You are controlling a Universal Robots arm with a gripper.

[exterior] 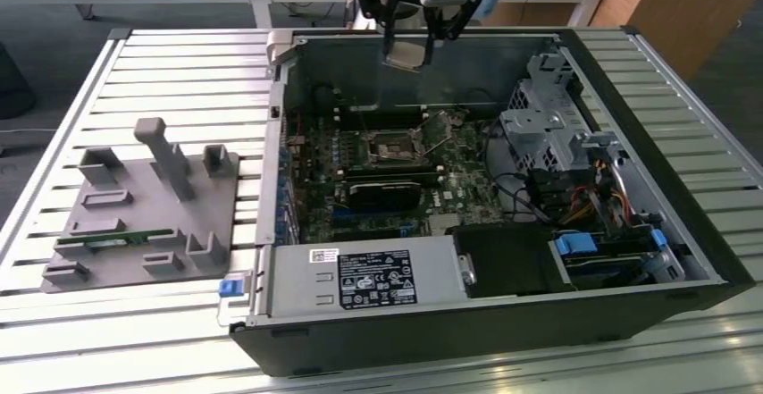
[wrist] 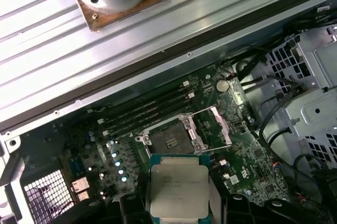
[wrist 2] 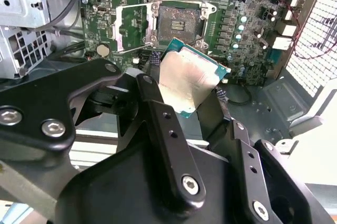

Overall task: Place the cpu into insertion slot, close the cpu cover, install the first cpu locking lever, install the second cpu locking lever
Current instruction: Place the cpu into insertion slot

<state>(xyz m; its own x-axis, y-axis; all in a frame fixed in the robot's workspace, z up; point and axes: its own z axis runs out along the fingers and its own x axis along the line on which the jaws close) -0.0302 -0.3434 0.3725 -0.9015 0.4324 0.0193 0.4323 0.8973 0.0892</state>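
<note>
state: end effector [wrist 2: 185,95] clamped on the cpu [wrist 2: 190,71], held aloft | target: insertion slot [wrist 2: 178,22] bare, below, past the chip's free edge | cpu cover [wrist 2: 129,28] swung open

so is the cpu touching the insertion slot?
Apart. In the exterior view the pincer holds the cpu high above the board, clear of the open insertion slot.

Silver-grey cpu [wrist: 178,188], teal-green rim. Board [wrist: 253,161] green, slot [wrist: 171,140] dark with silvery edging. Tool [wrist 2: 185,91] black, case [exterior: 477,340] black. Table [exterior: 167,72] pale grey, ribbed in stripes. Jig [exterior: 143,206] plain grey.
</note>
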